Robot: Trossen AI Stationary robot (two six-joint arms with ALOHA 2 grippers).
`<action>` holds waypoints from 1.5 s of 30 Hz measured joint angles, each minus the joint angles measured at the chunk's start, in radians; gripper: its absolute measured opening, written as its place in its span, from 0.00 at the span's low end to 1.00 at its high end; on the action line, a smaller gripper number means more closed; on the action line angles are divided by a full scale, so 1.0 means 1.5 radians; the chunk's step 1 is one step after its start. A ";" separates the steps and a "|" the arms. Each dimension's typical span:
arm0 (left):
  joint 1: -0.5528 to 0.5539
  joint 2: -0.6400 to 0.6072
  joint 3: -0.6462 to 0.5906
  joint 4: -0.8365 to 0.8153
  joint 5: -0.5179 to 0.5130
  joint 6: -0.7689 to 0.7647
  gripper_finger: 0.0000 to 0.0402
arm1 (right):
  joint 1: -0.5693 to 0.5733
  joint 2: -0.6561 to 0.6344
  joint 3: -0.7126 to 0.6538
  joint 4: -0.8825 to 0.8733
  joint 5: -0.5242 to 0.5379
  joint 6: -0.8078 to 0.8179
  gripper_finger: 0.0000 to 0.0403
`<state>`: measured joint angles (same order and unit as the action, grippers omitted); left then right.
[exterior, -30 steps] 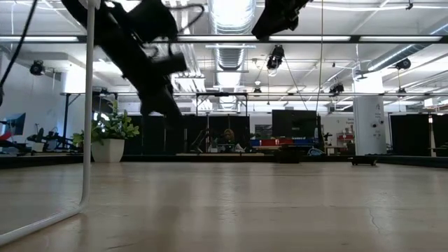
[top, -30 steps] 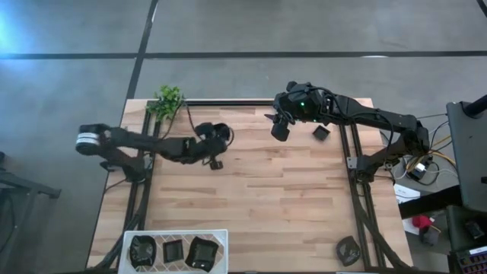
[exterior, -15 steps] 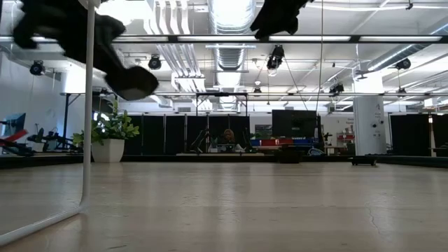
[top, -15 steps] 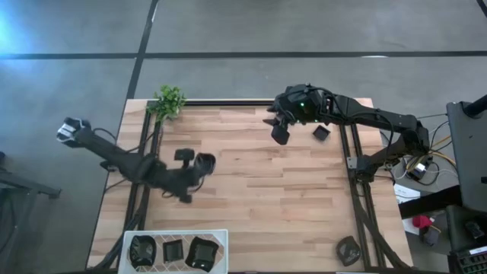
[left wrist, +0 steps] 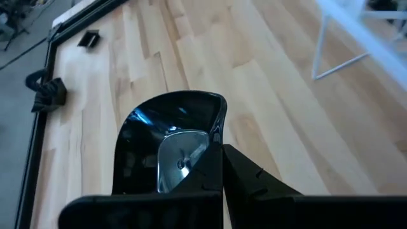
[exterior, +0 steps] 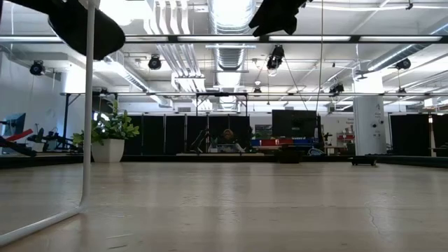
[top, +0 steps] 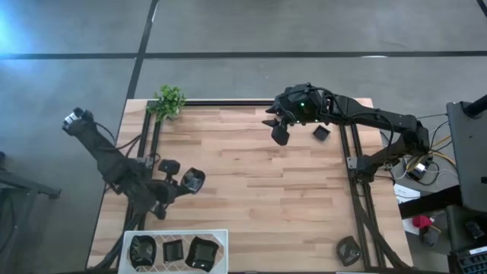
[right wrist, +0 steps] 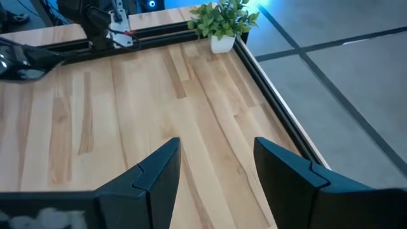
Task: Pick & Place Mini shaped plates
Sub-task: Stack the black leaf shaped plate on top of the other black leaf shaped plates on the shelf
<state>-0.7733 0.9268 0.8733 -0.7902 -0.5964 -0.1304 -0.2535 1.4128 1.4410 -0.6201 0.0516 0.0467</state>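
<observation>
Plate held: a glossy black plate, pinched at its rim by the left gripper, whose fingers are closed tight on it; it is carried above the table's left half, just up from the tray.
Plate's pose: tilted, hollow side toward the wrist camera, long axis running on from the fingers.
Right gripper: fingers part open, holding nothing, above the far edge of the table.
Tray: white, at the near-left corner, holding three black plates.
Other plates: one small plate by the right rail near the right gripper; another at the near-right corner.
Plant: at the far-left corner, well apart from both grippers.
</observation>
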 joint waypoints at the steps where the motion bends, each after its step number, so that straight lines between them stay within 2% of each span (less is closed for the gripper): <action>1: -0.007 0.000 0.008 -0.010 0.000 -0.002 0.00 | 0.000 0.000 0.000 0.000 0.000 0.001 0.48; 8: -0.043 0.003 0.046 -0.029 0.029 -0.034 0.00 | 0.000 0.000 -0.001 0.001 0.000 0.003 0.48; 16: -0.112 0.003 0.080 -0.036 0.120 -0.054 0.00 | 0.000 0.000 -0.001 0.001 0.000 0.004 0.48; 19: -0.142 0.002 0.099 -0.064 0.162 0.007 0.00 | 0.000 0.000 -0.001 0.002 0.000 0.004 0.48; 29: -0.193 -0.042 0.104 -0.101 0.181 0.257 0.00 | 0.000 0.000 -0.001 0.012 -0.001 0.004 0.48; 33: -0.191 -0.060 0.103 -0.100 0.111 0.275 0.00 | 0.002 0.001 -0.001 0.039 -0.036 0.004 0.48; 36: -0.191 -0.057 0.103 -0.102 0.021 0.279 0.00 | 0.011 0.008 -0.001 0.085 -0.070 0.002 0.48; 41: -0.185 -0.028 0.103 -0.096 -0.142 0.266 0.00 | 0.035 0.041 -0.001 0.183 -0.077 0.019 0.48; 45: -0.179 0.002 0.103 -0.090 -0.199 0.283 0.00 | 0.048 0.065 -0.002 0.217 -0.077 -0.004 0.48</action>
<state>-1.0420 0.9297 1.0271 -0.9256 -0.8949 0.2948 -0.1816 1.5107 1.4380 -0.2953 -0.0645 0.0402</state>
